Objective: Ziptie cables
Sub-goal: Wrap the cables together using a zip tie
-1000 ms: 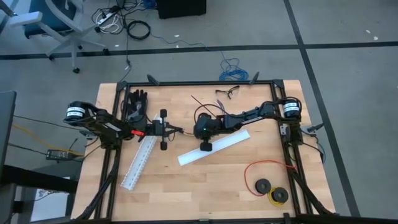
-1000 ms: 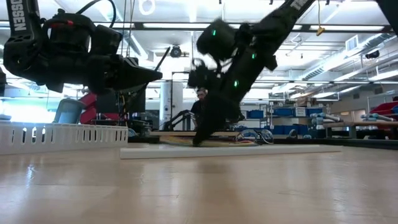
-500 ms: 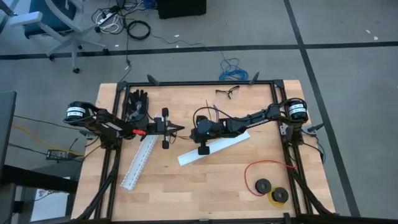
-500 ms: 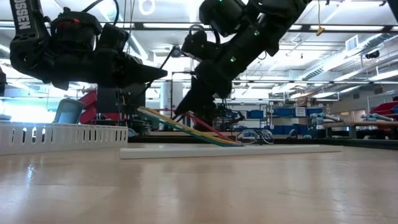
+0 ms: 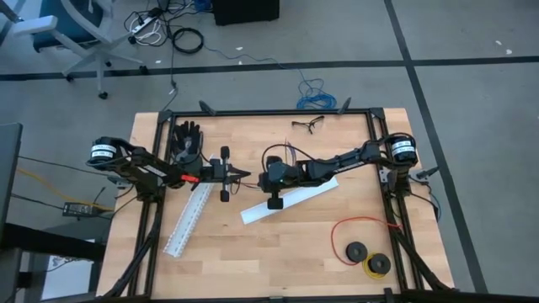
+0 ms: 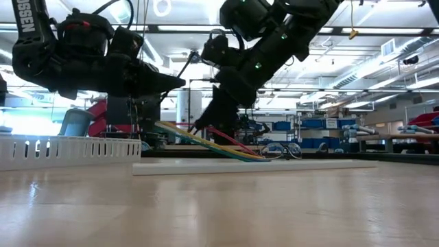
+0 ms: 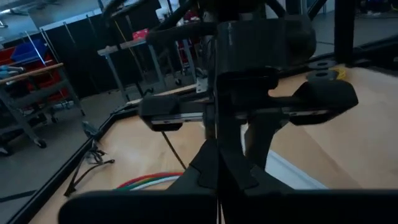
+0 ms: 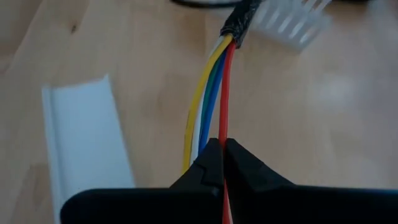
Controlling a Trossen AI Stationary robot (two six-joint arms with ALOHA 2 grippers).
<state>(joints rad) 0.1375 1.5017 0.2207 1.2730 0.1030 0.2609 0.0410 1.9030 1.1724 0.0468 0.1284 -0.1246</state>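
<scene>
The cables [image 6: 226, 145] are thin yellow, white, green, blue and red wires [image 8: 208, 93] joined in a dark wrapped end [image 8: 239, 25]. They slant from the table at the right up toward my left arm. My right gripper [image 5: 259, 178] [image 6: 200, 127] is shut on them mid-table. My left gripper [image 5: 238, 174] [image 6: 180, 82] faces it, level and higher, shut on a thin dark strip [image 6: 188, 65] that rises from its tips. In the left wrist view, the right gripper stands close ahead of the left fingers. My left gripper pinches the lower end of the thin dark strip [image 7: 174, 152] between its fingertips, which point level toward the table's right; the strip stands up from them, clear of the table. My right gripper pinches the red wire [image 8: 224, 124] between its fingertips, a short way behind the dark wrapped end, slanting down from the table's right, along the wires. The other wires pass behind one finger [image 8: 202, 168]; whether they are in the grip I cannot tell. The wrapped end sticks out lifted; the far part [image 6: 257, 156] lies on the table.
A white slotted channel [image 5: 189, 217] lies slantwise below my left gripper, a plain white channel [image 5: 290, 199] under my right arm. A black glove [image 5: 184, 139] and glasses [image 5: 307, 124] lie at the far edge. A red wire loop with black spools [image 5: 362, 240] is near right.
My right gripper has risen from the table and gone a little toward the left gripper. It has lifted one end of the cables, which lay flat and now slant up, with their other end still on the table. It is still moving.
</scene>
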